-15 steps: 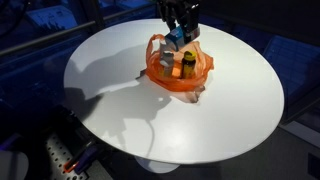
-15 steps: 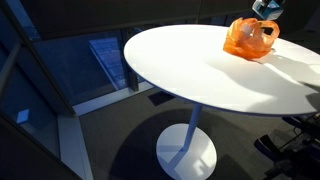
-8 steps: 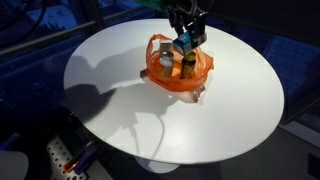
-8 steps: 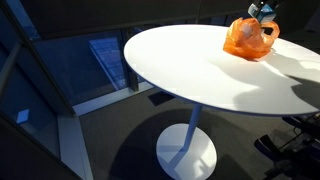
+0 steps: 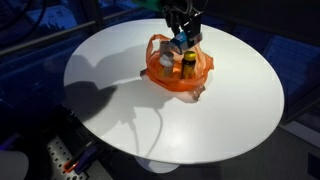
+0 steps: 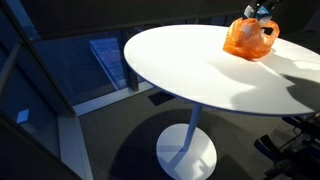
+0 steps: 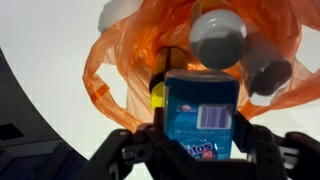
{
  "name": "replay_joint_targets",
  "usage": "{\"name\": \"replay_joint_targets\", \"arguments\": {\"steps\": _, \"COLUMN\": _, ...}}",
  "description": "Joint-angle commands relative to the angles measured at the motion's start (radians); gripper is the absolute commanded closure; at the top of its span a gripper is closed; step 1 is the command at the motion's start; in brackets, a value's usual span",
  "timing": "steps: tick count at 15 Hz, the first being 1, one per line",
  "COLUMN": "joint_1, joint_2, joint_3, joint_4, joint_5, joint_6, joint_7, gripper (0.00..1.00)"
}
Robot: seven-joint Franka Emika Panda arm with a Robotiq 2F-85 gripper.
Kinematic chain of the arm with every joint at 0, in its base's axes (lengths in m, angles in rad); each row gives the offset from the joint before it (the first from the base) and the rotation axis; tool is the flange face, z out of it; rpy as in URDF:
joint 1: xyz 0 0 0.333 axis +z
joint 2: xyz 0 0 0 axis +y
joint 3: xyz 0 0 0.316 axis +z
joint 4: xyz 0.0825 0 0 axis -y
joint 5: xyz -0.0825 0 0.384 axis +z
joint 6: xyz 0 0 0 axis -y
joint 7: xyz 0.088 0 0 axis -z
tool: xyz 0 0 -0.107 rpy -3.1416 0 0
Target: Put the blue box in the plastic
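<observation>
My gripper is shut on the blue box, a flat light-blue box with a barcode, and holds it just above the open mouth of the plastic. The plastic is a crinkled orange bag with handle loops, lying on the round white table. In the wrist view the bag lies right behind the box, with white-capped bottles inside it. In an exterior view the bag sits at the table's far edge with the gripper over it.
The bag holds white and dark bottles, one with a yellow cap. The table stands on a single pedestal. Dark floor and glass panels surround it. Cables and gear lie near the table's base.
My gripper with the blue box has come down a little toward the bag's mouth. The bag has not moved.
</observation>
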Motion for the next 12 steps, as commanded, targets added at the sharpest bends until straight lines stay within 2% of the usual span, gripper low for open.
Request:
{"name": "replay_joint_targets", "arguments": {"steps": 1, "joint_1": 0.018, "joint_2": -0.004, "joint_3": -0.011, "joint_4": -0.002, "joint_5": -0.032, "joint_6": 0.011, "joint_7": 0.028, "gripper": 0.38}}
{"name": "replay_joint_targets", "arguments": {"steps": 2, "joint_1": 0.020, "joint_2": -0.006, "joint_3": -0.010, "joint_4": -0.004, "joint_5": -0.031, "joint_6": 0.010, "joint_7": 0.025, "gripper": 0.11}}
{"name": "replay_joint_targets", "arguments": {"steps": 3, "joint_1": 0.021, "joint_2": -0.008, "joint_3": -0.010, "joint_4": -0.005, "joint_5": -0.029, "joint_6": 0.010, "joint_7": 0.023, "gripper": 0.09}}
{"name": "replay_joint_targets", "arguments": {"steps": 5, "joint_1": 0.023, "joint_2": -0.011, "joint_3": -0.010, "joint_4": -0.006, "joint_5": -0.026, "joint_6": 0.009, "joint_7": 0.020, "gripper": 0.00}}
{"name": "replay_joint_targets", "arguments": {"steps": 12, "joint_1": 0.030, "joint_2": -0.043, "joint_3": 0.002, "joint_4": -0.024, "joint_5": 0.014, "joint_6": -0.001, "joint_7": -0.018, "gripper": 0.00}}
